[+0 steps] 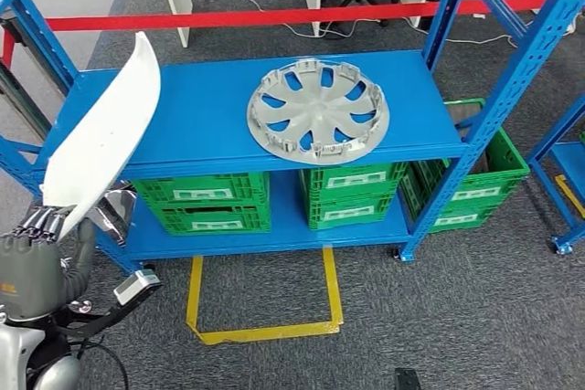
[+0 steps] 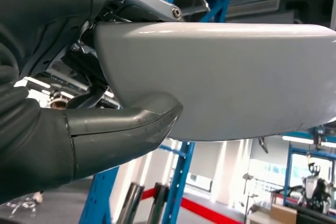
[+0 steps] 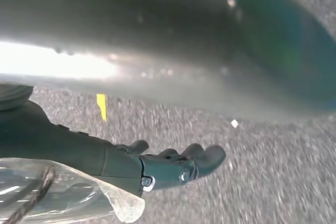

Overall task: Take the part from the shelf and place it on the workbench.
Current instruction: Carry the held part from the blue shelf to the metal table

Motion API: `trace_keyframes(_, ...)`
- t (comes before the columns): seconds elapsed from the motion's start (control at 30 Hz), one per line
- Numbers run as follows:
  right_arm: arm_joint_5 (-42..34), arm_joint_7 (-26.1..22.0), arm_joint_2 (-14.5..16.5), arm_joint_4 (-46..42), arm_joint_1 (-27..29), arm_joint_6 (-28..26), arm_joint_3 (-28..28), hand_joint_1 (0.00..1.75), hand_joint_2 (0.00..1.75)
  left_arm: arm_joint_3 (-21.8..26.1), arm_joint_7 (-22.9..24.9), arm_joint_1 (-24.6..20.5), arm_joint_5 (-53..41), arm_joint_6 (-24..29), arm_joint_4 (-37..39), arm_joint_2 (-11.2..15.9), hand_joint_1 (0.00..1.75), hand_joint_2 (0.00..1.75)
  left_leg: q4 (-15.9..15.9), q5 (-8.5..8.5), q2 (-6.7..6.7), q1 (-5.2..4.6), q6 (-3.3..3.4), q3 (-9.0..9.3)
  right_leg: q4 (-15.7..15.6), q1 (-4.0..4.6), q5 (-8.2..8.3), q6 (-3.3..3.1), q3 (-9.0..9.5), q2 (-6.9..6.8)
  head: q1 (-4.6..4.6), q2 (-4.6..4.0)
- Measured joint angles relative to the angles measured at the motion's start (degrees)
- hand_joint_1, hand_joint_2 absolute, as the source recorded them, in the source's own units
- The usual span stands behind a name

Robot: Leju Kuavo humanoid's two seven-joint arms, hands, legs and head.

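We have the left hand (image 1: 40, 223) low at the left of the head view, gripping the bottom end of a long white curved panel (image 1: 103, 139) that tilts up and away over the left end of the blue shelf (image 1: 207, 116). From the left wrist view the thick thumb (image 2: 130, 124) presses against the underside of the panel (image 2: 238, 77) while the darker fingers wrap its edge near the wrist, so the part is held clear of the shelf. On the top board lies a silver hubcap (image 1: 318, 111), flat, well apart from the panel. Below it, 2 stacks of green crates (image 1: 276, 198) sit on the lower board, with more green crates stacked on the carpet at the right. Our right hand (image 3: 174, 163) hangs over grey carpet with its fingers stretched out and apart, holding nothing, though that view is blurred.
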Motion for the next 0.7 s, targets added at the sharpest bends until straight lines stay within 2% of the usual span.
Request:
trace_keyframes(0.03,-0.02,0.36,0.1,0.0,-0.01,-0.26,-0.06,0.0,0.0,-0.09,0.0,0.13,0.17,-0.02,0.02,0.01,1.75,1.75,3.3,-1.46,0.01,0.17,-0.29,-0.37,0.14,0.01,0.58,0.08,-0.81,-0.05,-0.02,0.0)
trace_keyframes(0.07,-0.01,0.89,0.27,0.0,-0.02,-0.49,-0.09,0.0,0.0,-0.15,0.0,0.27,0.29,-0.03,0.04,0.01,1.75,1.75,5.24,-1.53,0.02,0.32,-0.52,-0.15,0.35,0.0,1.09,0.19,-1.66,-0.1,-0.02,0.0)
trace_keyframes(0.1,0.04,1.52,0.51,0.01,-0.03,-0.74,-0.09,0.0,0.0,-0.19,0.01,0.4,0.39,-0.03,0.04,0.02,1.75,1.75,5.34,-0.48,0.03,0.47,-0.71,0.86,0.66,-0.03,1.54,0.34,-2.56,-0.14,-0.02,0.0)
trace_keyframes(0.13,0.15,2.09,0.78,0.01,-0.03,-0.95,-0.09,0.0,0.0,-0.2,0.01,0.5,0.44,-0.03,0.04,0.02,1.75,1.75,3.32,1.17,0.05,0.62,-0.83,2.79,1.04,-0.08,1.92,0.53,-3.46,-0.18,-0.03,0.0)
trace_keyframes(0.17,0.27,2.42,1.06,0.0,-0.03,-1.1,-0.09,0.0,0.0,-0.2,0.01,0.59,0.46,-0.03,0.04,0.02,1.75,1.75,-0.25,2.37,0.07,0.76,-0.9,5.37,1.48,-0.12,2.24,0.77,-4.26,-0.2,-0.02,0.0)
trace_keyframes(0.2,0.38,2.56,1.32,-0.01,-0.03,-1.24,-0.09,0.0,0.0,-0.2,0.01,0.68,0.48,-0.03,0.03,0.02,1.75,1.75,-4.35,2.74,0.05,0.75,-0.83,8.04,1.93,-0.09,2.54,1.06,-4.98,-0.2,-0.03,0.0)
trace_keyframes(0.23,0.52,2.63,1.54,-0.02,-0.03,-1.33,-0.09,0.0,0.0,-0.2,0.01,0.8,0.49,-0.03,0.01,0.01,1.75,1.75,-7.8,2.49,0.02,0.68,-0.55,10.16,2.26,-0.04,2.88,1.43,-5.53,-0.2,-0.02,0.0)
trace_keyframes(0.27,0.7,2.97,1.75,-0.03,-0.01,-1.27,-0.09,0.0,0.0,-0.2,0.01,0.97,0.49,-0.02,-0.01,0.0,1.75,1.75,-10.0,1.9,-0.01,0.53,-0.18,11.34,2.44,0.01,3.27,1.83,-5.89,-0.19,-0.01,0.0)
trace_keyframes(0.3,0.93,3.77,1.95,-0.04,0.0,-0.93,-0.08,0.0,0.0,-0.2,0.01,1.14,0.5,-0.02,-0.02,-0.02,1.75,1.75,-10.84,1.6,-0.05,0.31,0.29,11.64,2.45,0.04,3.71,2.27,-6.13,-0.2,0.01,0.0)
trace_keyframes(0.37,1.41,6.48,2.29,-0.02,0.06,0.31,-0.03,0.0,0.0,-0.2,0.01,1.26,0.67,-0.05,0.01,-0.1,1.75,1.75,-10.91,2.23,0.03,0.27,1.38,10.92,2.51,-0.11,3.9,3.09,-6.63,-0.12,0.06,0.0)
trace_keyframes(0.4,1.57,7.75,2.42,-0.01,0.09,0.91,-0.01,0.0,0.0,-0.2,0.01,1.17,0.79,-0.09,0.04,-0.2,1.75,1.75,-10.92,2.73,0.12,0.29,1.98,10.43,3.36,-0.18,2.74,3.37,-7.2,-0.02,0.1,0.0)
trace_keyframes(0.47,1.76,9.05,2.66,0.01,0.11,1.53,0.03,0.0,0.0,-0.2,0.01,0.91,1.0,-0.19,0.16,-0.47,1.75,1.75,-10.98,3.84,0.3,0.23,2.89,9.19,8.67,-0.25,-2.27,3.59,-9.17,0.32,0.19,0.0)
trace_keyframes(0.5,1.85,9.44,2.74,0.01,0.1,1.71,0.04,0.0,0.0,-0.2,0.01,0.82,1.06,-0.26,0.27,-0.58,1.75,1.75,-10.93,4.4,0.33,0.08,3.14,8.46,12.61,-0.23,-4.98,3.6,-10.31,0.45,0.2,0.0)
trace_keyframes(0.53,2.02,10.39,2.84,0.01,0.07,2.22,0.08,0.0,0.0,-0.21,-0.04,0.73,1.26,-0.41,0.38,-0.67,1.75,1.75,-10.88,4.94,0.36,-0.09,3.25,7.71,16.29,-0.21,-6.73,3.58,-11.12,0.55,0.2,0.0)
trace_keyframes(0.57,2.32,12.26,2.9,0.01,0.01,3.19,0.25,0.0,0.0,-0.25,-0.13,0.57,1.61,-0.65,0.53,-0.74,1.75,1.75,-10.8,5.48,0.37,-0.26,3.31,6.95,18.59,-0.17,-7.14,3.51,-11.26,0.58,0.19,0.0)
trace_keyframes(0.6,2.66,14.74,2.97,0.02,-0.09,4.27,0.51,0.0,0.0,-0.33,-0.22,0.32,2.01,-0.89,0.74,-0.84,1.75,1.75,-10.71,5.97,0.37,-0.43,3.34,6.23,18.95,-0.1,-6.36,3.34,-10.48,0.59,0.2,0.0)
trace_keyframes(0.63,2.99,17.32,3.03,0.02,-0.17,5.3,0.84,0.0,0.0,-0.48,-0.32,-0.07,2.43,-1.15,1.05,-0.97,1.75,1.75,-10.62,6.45,0.31,-0.59,3.33,5.56,17.05,0.0,-4.78,3.02,-8.59,0.61,0.2,0.0)
trace_keyframes(0.67,3.26,19.3,3.05,0.03,-0.25,5.98,1.19,0.0,0.0,-0.65,-0.37,-0.48,2.71,-1.31,1.39,-1.12,1.75,1.75,-10.53,6.88,0.24,-0.72,3.28,5.0,13.3,0.18,-3.17,2.56,-5.79,0.66,0.21,0.0)
trace_keyframes(0.7,3.39,20.37,3.07,0.03,-0.34,6.17,1.45,0.0,0.0,-0.81,-0.39,-0.85,2.84,-1.38,1.72,-1.29,1.75,1.75,-10.45,7.27,0.18,-0.88,3.14,4.5,8.81,0.39,-2.33,1.99,-2.67,0.71,0.18,0.0)
